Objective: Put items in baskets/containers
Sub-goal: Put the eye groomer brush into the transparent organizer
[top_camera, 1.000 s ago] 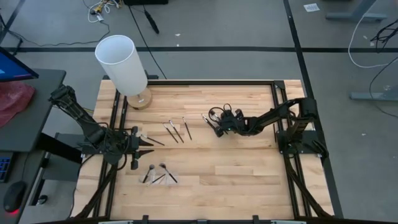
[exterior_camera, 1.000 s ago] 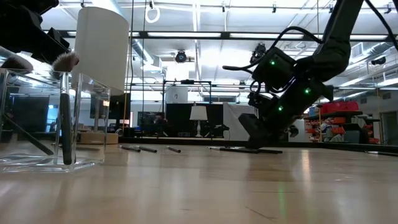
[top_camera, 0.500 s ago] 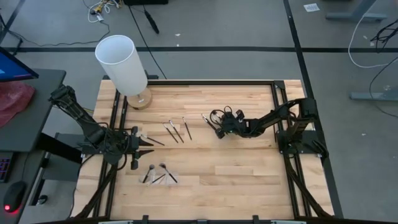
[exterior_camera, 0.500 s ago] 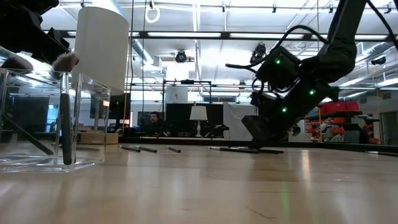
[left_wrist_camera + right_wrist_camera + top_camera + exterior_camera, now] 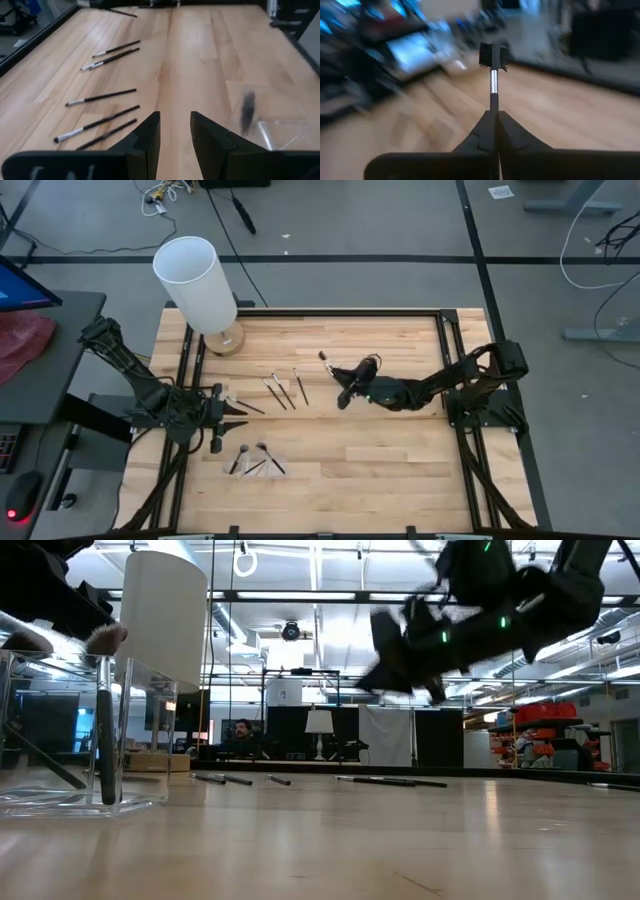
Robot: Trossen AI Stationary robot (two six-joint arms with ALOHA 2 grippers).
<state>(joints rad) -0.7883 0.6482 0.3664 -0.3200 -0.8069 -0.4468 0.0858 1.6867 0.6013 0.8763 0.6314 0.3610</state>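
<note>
Now right end effector (image 5: 494, 116) clamped on 1 brush (image 5: 493, 60), raised above desk (image 5: 380, 465); left end effector (image 5: 175, 131) apart, near tray (image 5: 272, 131).

Right end effector (image 5: 420, 645) motion-blurred; clear tray (image 5: 60, 802) cut off by frame edge.

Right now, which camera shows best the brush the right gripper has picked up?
The right wrist view: the brush stands out from the shut right gripper, comb head clear. The high view shows it small; the low view shows only the blurred, lifted arm; the left wrist view misses it.
</note>
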